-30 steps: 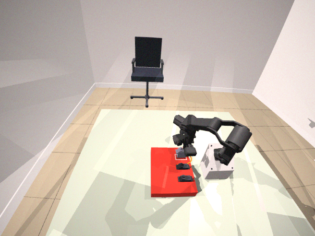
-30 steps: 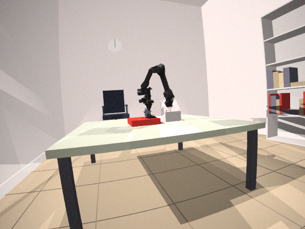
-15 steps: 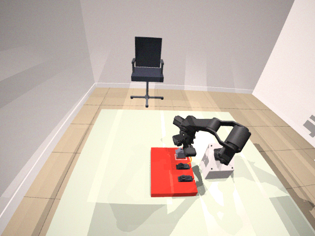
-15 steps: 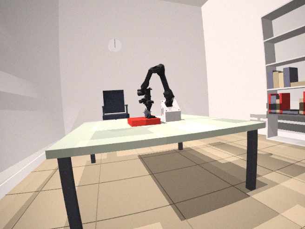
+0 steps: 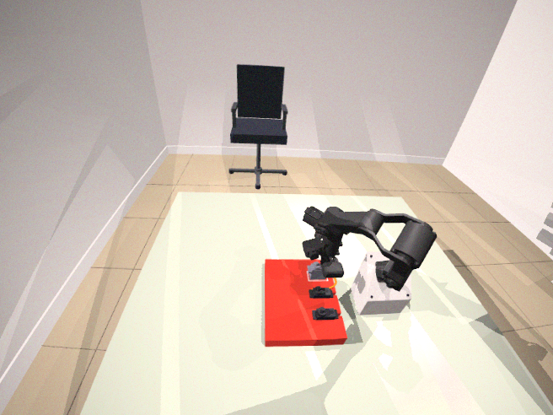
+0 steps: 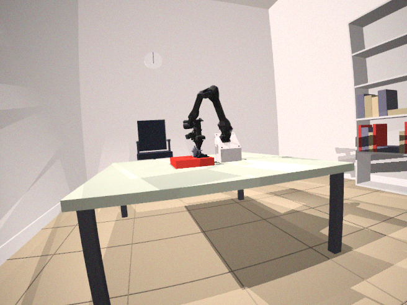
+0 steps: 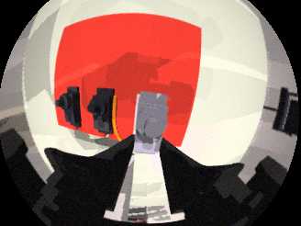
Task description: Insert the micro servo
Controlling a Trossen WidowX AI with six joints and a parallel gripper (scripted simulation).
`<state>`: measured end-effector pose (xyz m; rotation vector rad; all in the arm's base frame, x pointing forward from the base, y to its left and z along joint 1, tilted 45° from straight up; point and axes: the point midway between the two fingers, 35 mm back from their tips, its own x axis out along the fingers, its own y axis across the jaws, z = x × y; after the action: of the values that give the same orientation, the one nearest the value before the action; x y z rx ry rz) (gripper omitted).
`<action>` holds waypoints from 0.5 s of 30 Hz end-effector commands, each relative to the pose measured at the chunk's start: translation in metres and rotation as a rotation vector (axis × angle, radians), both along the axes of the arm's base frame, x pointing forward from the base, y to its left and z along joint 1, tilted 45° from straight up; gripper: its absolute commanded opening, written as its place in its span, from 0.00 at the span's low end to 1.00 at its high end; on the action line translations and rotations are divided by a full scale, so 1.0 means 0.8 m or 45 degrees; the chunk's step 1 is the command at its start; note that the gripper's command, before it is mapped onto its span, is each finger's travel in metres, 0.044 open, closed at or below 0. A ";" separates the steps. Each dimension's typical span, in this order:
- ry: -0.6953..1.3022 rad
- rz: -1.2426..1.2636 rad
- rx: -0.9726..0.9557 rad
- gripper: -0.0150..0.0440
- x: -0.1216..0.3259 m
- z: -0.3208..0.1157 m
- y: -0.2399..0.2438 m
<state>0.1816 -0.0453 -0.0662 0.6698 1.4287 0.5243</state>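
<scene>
The loose grey micro servo [image 5: 315,271] [image 6: 195,151] [image 7: 151,119] is held upright over the red deck [image 5: 286,308] [image 6: 183,162] [image 7: 96,50], its round output side up. My gripper [image 7: 147,139] is shut on it, pointing down. The white outline of the marked pocket [image 5: 318,280] [image 7: 137,107] shows along the servo's edge; the servo covers the rest. The servo is at or just above the pocket; whether its ears touch the deck cannot be told. Its orange cable [image 5: 335,282] [image 7: 114,115] curves beside it toward the neighbouring black servo; the side notch is hidden.
Two black servos [image 5: 320,292] [image 5: 324,313] [image 7: 104,110] [image 7: 72,107] sit in the deck in a row beside the pocket. The white arm base [image 5: 383,307] [image 6: 230,154] stands right of the deck. A dark chair [image 5: 259,129] [image 6: 151,136] is behind the table.
</scene>
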 end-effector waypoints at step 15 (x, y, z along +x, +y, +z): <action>0.001 -0.003 0.003 0.25 0.002 -0.013 0.013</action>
<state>0.1826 -0.0374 -0.0742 0.6691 1.4301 0.5256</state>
